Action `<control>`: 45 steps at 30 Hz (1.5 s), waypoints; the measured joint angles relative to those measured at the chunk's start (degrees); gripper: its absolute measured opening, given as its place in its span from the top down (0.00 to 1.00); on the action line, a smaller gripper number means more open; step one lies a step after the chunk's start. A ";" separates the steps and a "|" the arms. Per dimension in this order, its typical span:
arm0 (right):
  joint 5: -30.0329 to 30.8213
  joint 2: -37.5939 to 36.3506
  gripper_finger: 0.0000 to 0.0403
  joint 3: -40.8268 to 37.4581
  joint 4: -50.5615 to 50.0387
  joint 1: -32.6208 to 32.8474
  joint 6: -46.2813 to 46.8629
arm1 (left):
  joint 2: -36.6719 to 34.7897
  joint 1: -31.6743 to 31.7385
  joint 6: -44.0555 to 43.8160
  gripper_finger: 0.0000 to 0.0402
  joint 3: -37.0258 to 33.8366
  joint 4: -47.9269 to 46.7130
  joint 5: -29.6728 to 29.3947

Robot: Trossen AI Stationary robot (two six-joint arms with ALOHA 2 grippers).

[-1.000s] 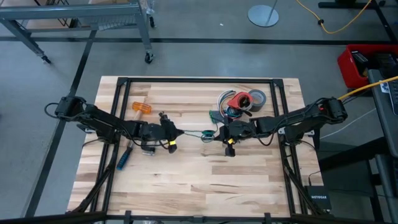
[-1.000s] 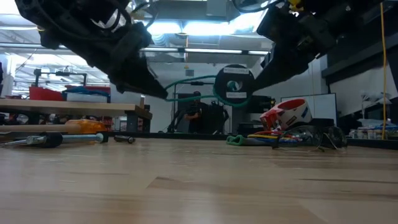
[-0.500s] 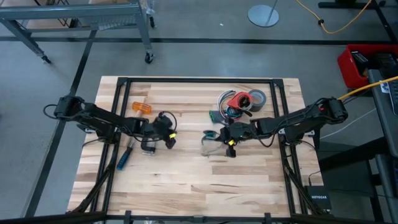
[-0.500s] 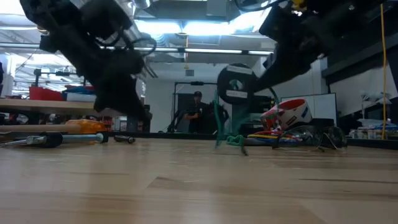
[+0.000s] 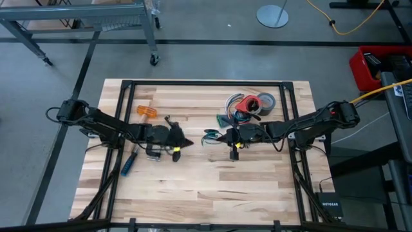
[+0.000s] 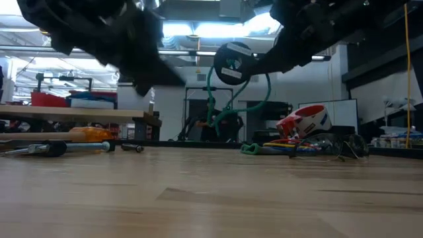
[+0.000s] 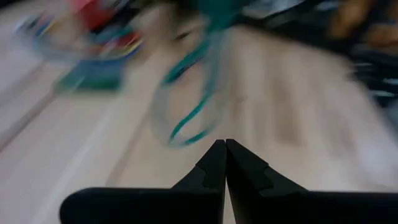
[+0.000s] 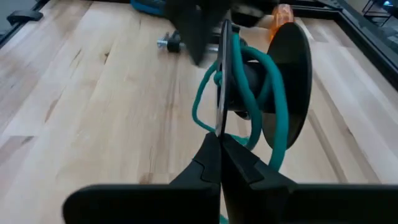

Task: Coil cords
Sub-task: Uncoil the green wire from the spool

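A small black spool with the dark teal-green cord wound on its hub hangs above the table's middle. My right gripper is shut on it, reaching in from the table's right. Loose loops of the cord dangle under the spool. My left gripper is shut with nothing between its fingers. It points at the loops from the table's left, a short way off. No black cord shows clearly. My right gripper pinches the rim of the spool's thin near flange between its two fingers. The fingers come from the table's right, slanting a little downward. The spool is lifted clear of the table with its flanges upright, and the cord's loops hang slack below it.
At the back right lies a pile of red and grey tape rolls and loose cables. Left of the middle lie an orange-handled tool and a blue screwdriver. Bare boards fill the near half of the table.
A second ago the cord ran between both grippers. It came away from my left gripper, which swung back toward the table's left, then returned toward the spool. The freed end dropped to the table. My right gripper has tipped up, lifting spool and loops clear.
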 joint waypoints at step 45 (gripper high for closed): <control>-10.48 -0.05 1.00 0.04 5.46 -1.07 0.13 | 0.11 2.04 1.81 0.79 0.02 9.32 -10.54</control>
